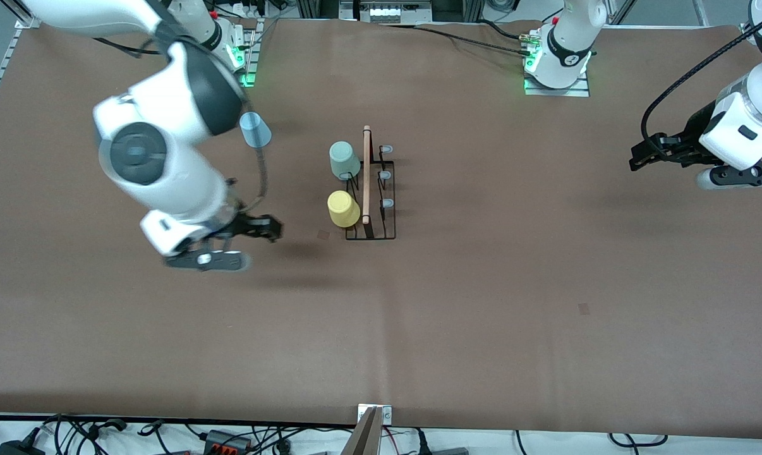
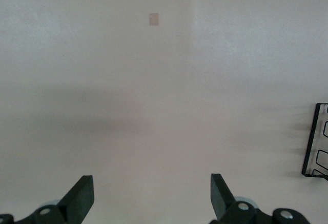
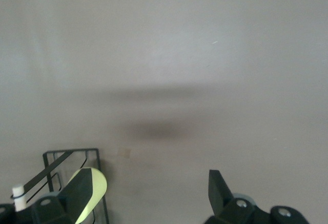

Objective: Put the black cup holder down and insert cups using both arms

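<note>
Black cup holder (image 1: 373,189) stands mid-table on the brown table cover (image 1: 482,303): thin black wire, rectangular base, light wooden rod (image 1: 366,175) along the top, pale grey-tipped pegs (image 1: 386,176). The side toward the right arm's end carries two cups, mouth-down and tilted: mint green cup (image 1: 344,159) farther from the front camera, yellow cup (image 1: 343,208) nearer. The three pegs on the left arm's side are bare.

Light blue cup (image 1: 255,129) sits on the cover toward the right arm's end, beside the right arm's elbow, apart from the rack. All cups are plain smooth plastic tumblers.

Right gripper (image 1: 268,229) hovers over the cover just beside the rack's nearer corner, fingers spread wide, holding nothing; its wrist view shows the yellow cup and a rack corner.

Left gripper (image 1: 640,157) hangs over the left arm's end, well apart from the rack, fingers spread wide, nothing between them.
</note>
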`<state>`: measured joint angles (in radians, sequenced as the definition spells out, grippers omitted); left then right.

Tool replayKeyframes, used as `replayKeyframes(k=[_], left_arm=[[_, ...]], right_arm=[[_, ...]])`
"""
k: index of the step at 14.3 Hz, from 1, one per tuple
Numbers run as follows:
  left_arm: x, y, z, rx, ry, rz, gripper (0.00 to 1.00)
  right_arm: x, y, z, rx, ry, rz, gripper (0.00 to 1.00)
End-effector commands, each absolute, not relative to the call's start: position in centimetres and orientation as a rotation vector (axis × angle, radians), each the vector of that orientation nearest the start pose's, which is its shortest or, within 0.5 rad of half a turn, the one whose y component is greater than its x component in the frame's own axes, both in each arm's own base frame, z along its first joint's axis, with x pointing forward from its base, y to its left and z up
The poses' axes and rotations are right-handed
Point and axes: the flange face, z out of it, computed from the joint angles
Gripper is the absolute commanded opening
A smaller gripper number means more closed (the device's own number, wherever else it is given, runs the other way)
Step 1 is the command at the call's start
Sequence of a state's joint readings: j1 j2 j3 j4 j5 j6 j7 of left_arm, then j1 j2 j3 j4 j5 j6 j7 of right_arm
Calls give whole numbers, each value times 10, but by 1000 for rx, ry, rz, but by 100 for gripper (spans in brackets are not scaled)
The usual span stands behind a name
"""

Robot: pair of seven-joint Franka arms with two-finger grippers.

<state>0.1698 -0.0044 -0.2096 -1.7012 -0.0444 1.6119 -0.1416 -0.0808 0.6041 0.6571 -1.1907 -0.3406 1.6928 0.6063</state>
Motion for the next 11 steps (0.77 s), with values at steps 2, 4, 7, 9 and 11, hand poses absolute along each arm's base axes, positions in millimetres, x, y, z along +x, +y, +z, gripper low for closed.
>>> replayKeyframes(k=[2, 4, 7, 9, 11], left_arm=[[551, -25, 572, -3184, -151, 146, 100], [552, -25, 571, -3184, -151, 149, 100], [551, -25, 570, -3184, -151, 154, 100], [552, -25, 570, -3184, -151, 154, 100], [552, -25, 570, -3184, -151, 156, 100]], right_arm=[[670, 210, 510, -3126, 215, -43, 100], [672, 203, 512, -3139, 200, -55, 100], [677, 150, 536, -3178, 289, -123, 100], [669, 114, 537, -3116, 274, -65, 100], [664, 90, 542, -3115, 295, -111, 100]])
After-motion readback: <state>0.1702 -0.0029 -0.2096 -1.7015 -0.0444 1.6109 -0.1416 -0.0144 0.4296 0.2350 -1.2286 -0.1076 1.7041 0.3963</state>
